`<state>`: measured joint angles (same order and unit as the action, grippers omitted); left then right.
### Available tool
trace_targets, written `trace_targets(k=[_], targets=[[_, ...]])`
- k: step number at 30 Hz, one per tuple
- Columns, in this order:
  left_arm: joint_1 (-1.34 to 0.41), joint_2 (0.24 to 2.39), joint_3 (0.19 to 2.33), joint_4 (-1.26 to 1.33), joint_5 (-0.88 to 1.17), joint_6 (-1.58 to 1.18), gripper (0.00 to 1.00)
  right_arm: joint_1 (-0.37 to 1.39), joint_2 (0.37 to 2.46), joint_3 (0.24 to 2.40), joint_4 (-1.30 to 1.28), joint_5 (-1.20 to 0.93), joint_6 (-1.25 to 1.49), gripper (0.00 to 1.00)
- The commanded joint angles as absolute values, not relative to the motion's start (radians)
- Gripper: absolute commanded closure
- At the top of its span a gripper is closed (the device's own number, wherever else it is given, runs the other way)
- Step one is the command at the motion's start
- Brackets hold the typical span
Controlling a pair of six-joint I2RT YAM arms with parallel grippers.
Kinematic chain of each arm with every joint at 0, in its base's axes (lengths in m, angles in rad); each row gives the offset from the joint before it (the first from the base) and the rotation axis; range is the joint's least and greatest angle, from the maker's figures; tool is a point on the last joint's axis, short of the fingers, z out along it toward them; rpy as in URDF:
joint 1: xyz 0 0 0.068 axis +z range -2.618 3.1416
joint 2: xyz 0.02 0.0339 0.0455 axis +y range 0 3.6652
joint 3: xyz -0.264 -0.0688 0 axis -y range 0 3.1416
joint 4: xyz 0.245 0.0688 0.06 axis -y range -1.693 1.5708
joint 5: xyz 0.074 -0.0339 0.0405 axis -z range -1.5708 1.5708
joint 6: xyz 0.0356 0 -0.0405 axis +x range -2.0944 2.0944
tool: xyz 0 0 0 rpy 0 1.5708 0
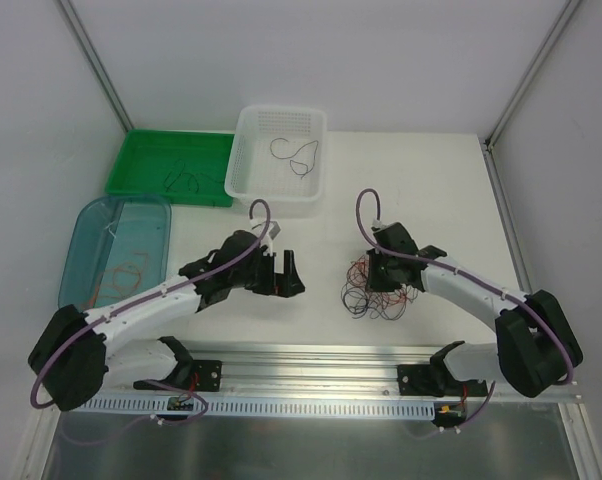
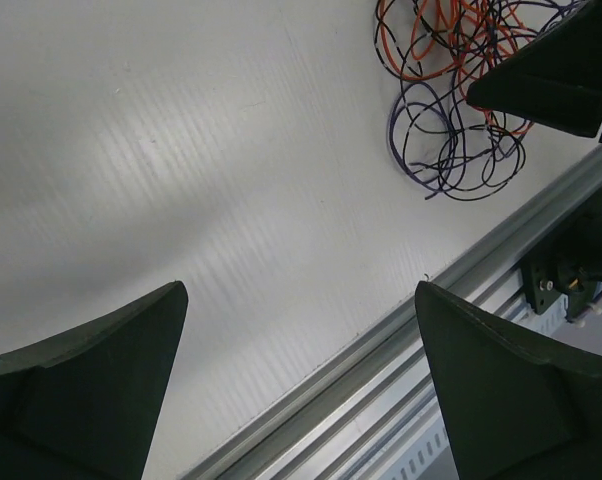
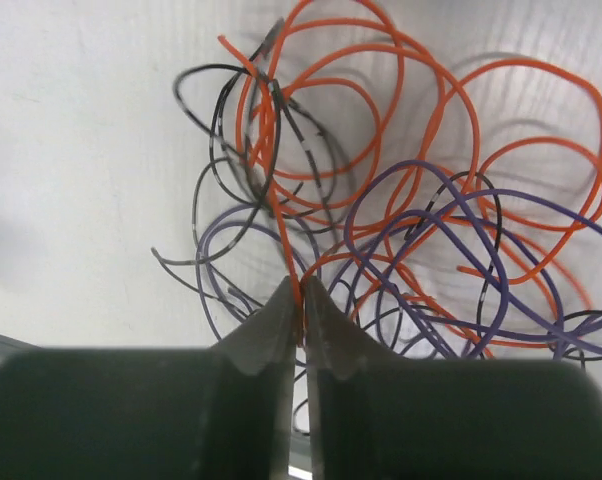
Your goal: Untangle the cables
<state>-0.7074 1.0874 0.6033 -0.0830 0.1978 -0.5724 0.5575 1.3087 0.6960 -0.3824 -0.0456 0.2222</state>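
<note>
A tangle of thin orange, purple and black cables [image 1: 373,297] lies on the white table in front of the right arm. My right gripper [image 3: 301,292] is down on the pile's near edge, shut on a single orange cable [image 3: 271,190] that runs up from between the fingertips into the tangle. The other purple and black strands [image 3: 451,250] lie loose around it. My left gripper [image 1: 289,272] hangs open over bare table to the left of the pile with nothing between its fingers [image 2: 131,350]. The left wrist view shows the cables [image 2: 441,130] at the top right.
A white mesh basket [image 1: 271,200] at the back holds a dark strand. Left of it sits a green tray [image 1: 146,150], and a blue translucent bin [image 1: 81,240] with reddish strands stands at the far left. An aluminium rail [image 1: 321,355] runs along the near edge.
</note>
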Motion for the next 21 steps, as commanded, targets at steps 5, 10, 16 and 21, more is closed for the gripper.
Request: trace_targets(k=[5,10,16,21], targets=[[-0.867,1.389,0.751,0.179,0.052,-0.557,0.02,0.565,1.322,0.719,-0.311,-0.133,0.271,0.99],[-0.911,1.576,0.862,0.241,0.081,-0.453,0.06,0.568,1.318,0.716,-0.293,-0.198,0.275,0.99],[-0.922,1.696,0.911,0.33,0.135,-0.391,0.27,0.572,1.316,0.707,-0.279,-0.229,0.27,0.99],[-0.93,1.756,0.939,0.354,0.163,-0.379,0.63,0.571,1.315,0.693,-0.259,-0.245,0.272,0.99]])
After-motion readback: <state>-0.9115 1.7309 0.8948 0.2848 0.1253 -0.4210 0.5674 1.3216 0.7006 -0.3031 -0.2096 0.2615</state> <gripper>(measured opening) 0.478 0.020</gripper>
